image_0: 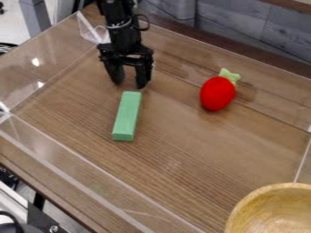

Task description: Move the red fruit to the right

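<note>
Fingers [144, 78] stood spread near counter's [183, 155] far-left corner, green block [126, 116] just beside, strawberry [219, 92] well apart.

On the table [195, 168], block [126, 116] lies left of strawberry [219, 93]; gripper [126, 83] just behind block; bowl [279, 211] near right.

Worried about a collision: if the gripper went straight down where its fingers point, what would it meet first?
Likely the wooden tabletop just behind the green block; depth is unclear, so the open gripper might clip the block's far end instead.
</note>
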### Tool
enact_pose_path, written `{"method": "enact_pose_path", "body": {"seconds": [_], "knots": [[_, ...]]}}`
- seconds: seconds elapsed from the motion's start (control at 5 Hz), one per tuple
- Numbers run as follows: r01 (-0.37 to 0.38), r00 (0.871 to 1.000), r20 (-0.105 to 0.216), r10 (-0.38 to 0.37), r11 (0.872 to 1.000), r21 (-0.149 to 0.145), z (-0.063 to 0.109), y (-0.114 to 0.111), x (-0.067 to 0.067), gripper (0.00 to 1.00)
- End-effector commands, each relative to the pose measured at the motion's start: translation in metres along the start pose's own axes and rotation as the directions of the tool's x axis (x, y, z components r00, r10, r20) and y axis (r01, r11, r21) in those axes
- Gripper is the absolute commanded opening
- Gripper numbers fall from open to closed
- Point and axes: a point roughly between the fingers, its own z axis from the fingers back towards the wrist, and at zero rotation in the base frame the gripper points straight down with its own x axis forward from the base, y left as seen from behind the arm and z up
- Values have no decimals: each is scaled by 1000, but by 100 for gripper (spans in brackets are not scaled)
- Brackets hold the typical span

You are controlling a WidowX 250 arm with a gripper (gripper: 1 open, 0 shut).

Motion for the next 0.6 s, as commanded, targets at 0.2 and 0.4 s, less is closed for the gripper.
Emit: {"method": "enact_pose_path", "body": {"seconds": [0.2, 0.4], "knots": [[-11, 988, 153, 8, 1000, 16, 67, 1, 3, 100], [-41, 989, 146, 39, 999, 12, 58, -12, -3, 100]]}}
